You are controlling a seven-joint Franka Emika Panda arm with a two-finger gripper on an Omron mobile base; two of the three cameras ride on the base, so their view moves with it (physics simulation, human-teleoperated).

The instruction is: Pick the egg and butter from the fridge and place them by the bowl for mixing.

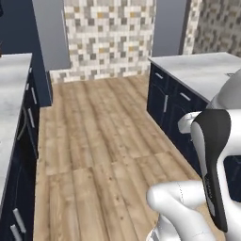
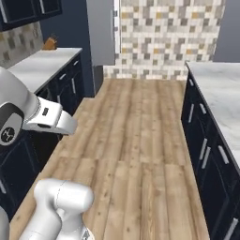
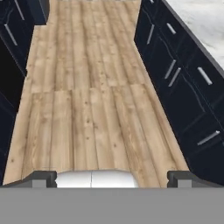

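Observation:
My gripper (image 3: 113, 178) hangs over the wooden floor of the kitchen aisle. Its two dark fingertips (image 3: 43, 177) stand far apart with nothing between them, so it is open. At the far end of the aisle, left of the tiled wall, a tall grey front that looks like the fridge (image 2: 101, 33) (image 1: 49, 33) stands closed. The egg, the butter and the bowl are out of view.
Dark navy cabinets with pale counters line both sides of the aisle: the left run (image 2: 44, 63) (image 1: 12, 94) and the right run (image 2: 220, 98) (image 1: 197, 70). A small brown object (image 2: 50, 43) sits at the far end of the left counter. The wooden floor (image 1: 103, 136) runs between them.

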